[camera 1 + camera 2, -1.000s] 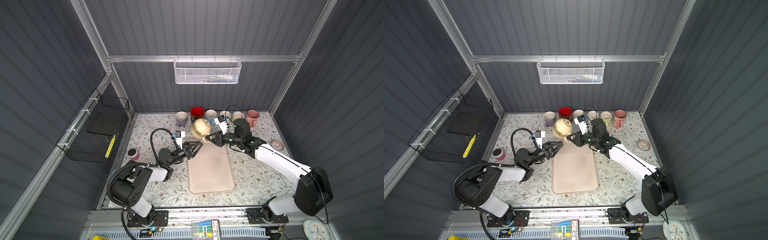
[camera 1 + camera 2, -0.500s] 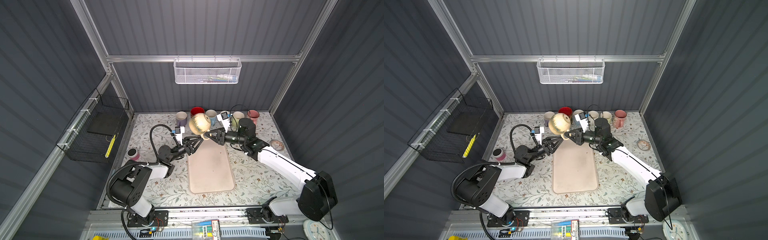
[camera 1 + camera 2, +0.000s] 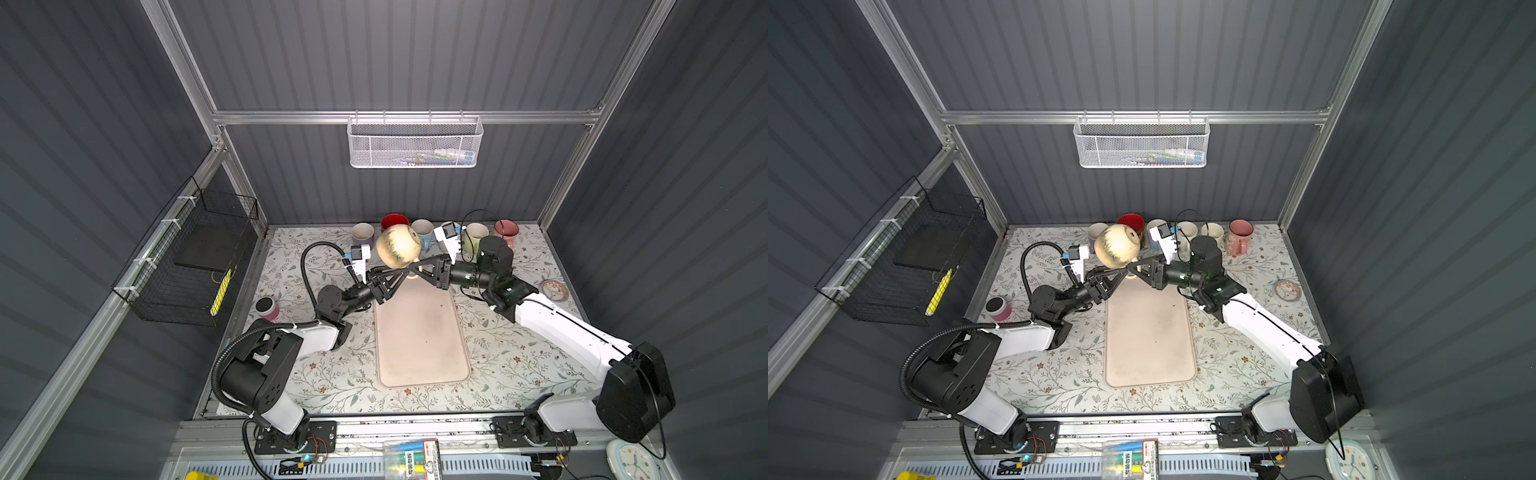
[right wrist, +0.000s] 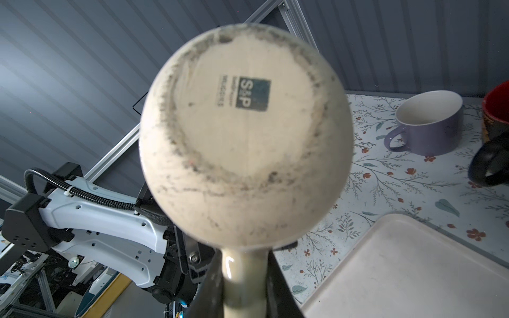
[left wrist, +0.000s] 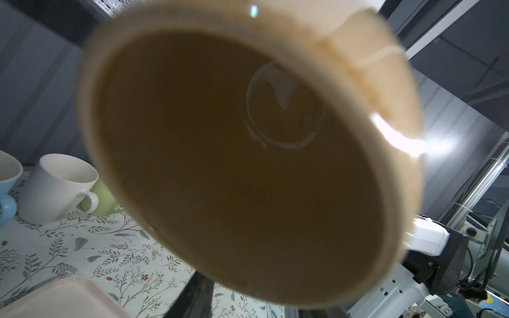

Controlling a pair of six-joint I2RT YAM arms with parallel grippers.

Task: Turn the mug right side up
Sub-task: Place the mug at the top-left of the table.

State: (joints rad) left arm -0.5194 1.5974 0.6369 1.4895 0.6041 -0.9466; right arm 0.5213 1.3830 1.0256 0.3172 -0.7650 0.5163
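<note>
Currently, the right gripper point(image 4: 244, 265) is clenched on the handle point(image 4: 245, 289) of the mug point(image 3: 397, 249), with one jaw on each side of the handle. This grip carries the whole mug clear of the table, above the far end of the tray point(image 3: 419, 353). It probably also leaves the body free to be rotated.

The mug is tilted. Its base point(image 4: 242, 115) faces the right arm, and its mouth point(image 5: 234, 154) faces the left arm and partly downward. It is therefore not yet right side up.

The left gripper point(image 3: 400, 277) stands just under the mug, on its left side. Only one finger point(image 5: 192, 297) shows clearly in the left wrist view, so it cannot be told whether the jaws grasp the rim or stand released. The position suggests a support or a second grip for the turn.

Behind the mug, a row of cups point(image 3: 424, 230) stands upright along the far edge.

Compared with one second ago:
- The left gripper was already beside the mug and has mainly risen with it.
- Its jaws appear narrower.
- The mug sits slightly farther toward the cups.
- The right grip is unchanged.
</note>
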